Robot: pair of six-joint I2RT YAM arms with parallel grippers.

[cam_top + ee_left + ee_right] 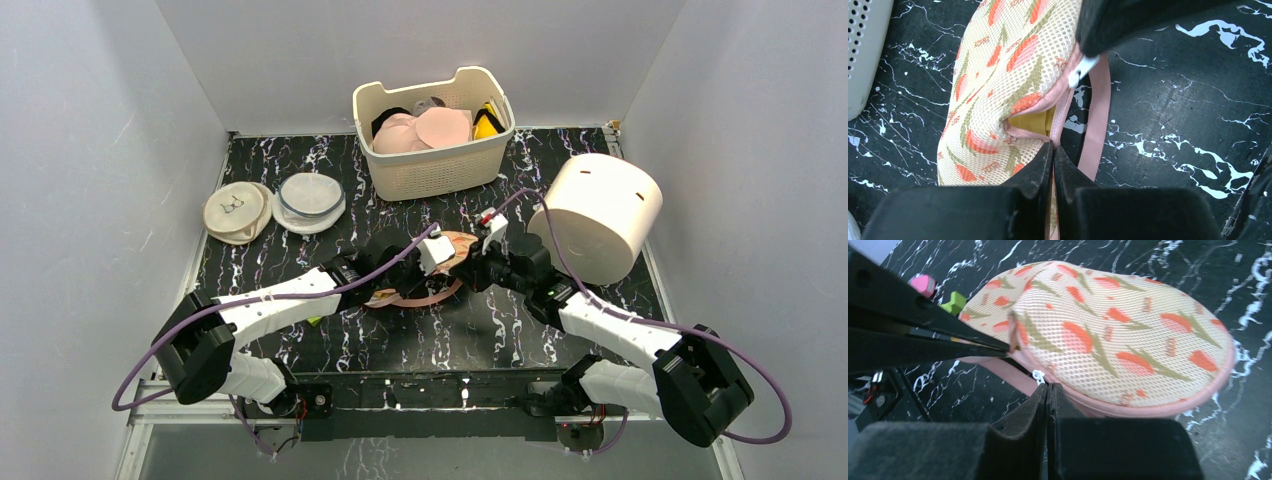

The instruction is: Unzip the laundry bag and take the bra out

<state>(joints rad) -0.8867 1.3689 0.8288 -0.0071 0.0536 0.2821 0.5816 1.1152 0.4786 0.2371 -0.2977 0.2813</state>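
Note:
The laundry bag (440, 272) lies mid-table between both grippers. In the left wrist view the bag (1008, 65) is partly unzipped, and the mustard-yellow bra (1035, 121) shows through the gap. My left gripper (1053, 146) is shut on the bag's pink edging at the end of the zipper. The pink loop (1098, 115) lies beside it. My right gripper (1048, 386) is shut on the white zipper pull (1039, 375) at the bag's pink rim. The pull also shows in the left wrist view (1080, 71). In the top view the left gripper (432, 258) and right gripper (482, 252) face each other over the bag.
A cream slotted basket (435, 165) with pale pink cups stands at the back. A large white cylinder (602, 215) lies right of the bag. Two round mesh discs (272, 205) sit at the back left. Small pink (923, 284) and green (954, 302) pieces lie left of the bag.

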